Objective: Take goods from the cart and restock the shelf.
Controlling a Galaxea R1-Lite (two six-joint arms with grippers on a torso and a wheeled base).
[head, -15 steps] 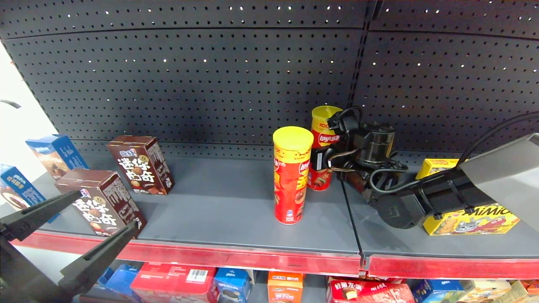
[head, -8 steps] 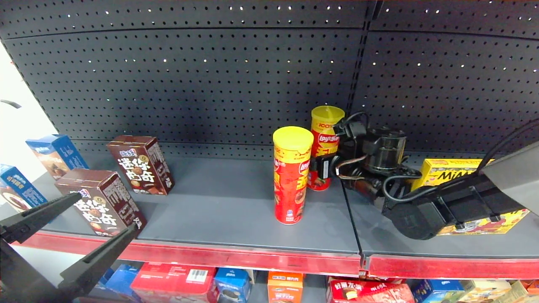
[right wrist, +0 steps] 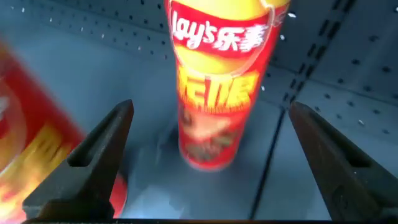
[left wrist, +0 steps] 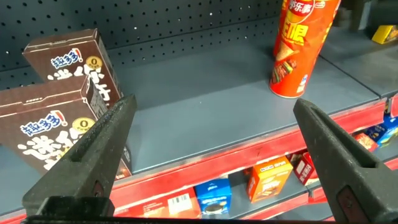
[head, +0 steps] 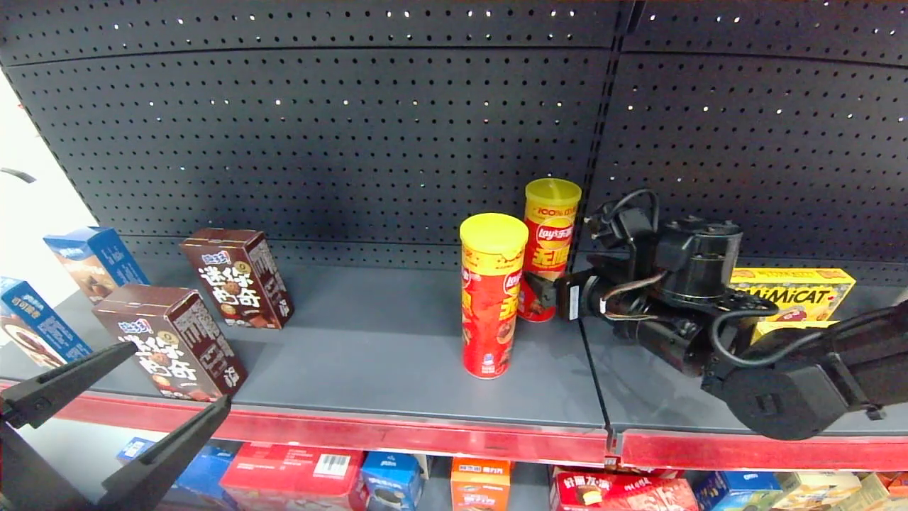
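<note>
Your right tool [right wrist: 211, 107] stands spread wide and empty just before the rear chip can [head: 552, 234], upright at the back of the shelf [head: 369, 341] behind the front chip can [head: 491, 294]; judge it light, stiff-walled, slick and tippy, so clasp it gently mid-body.

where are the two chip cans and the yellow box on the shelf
front chip can [head: 489, 305], head view, middle of its red side
rear chip can [head: 552, 234], head view, upper label below the yellow lid
yellow box [head: 801, 294], head view, its printed front face
</note>
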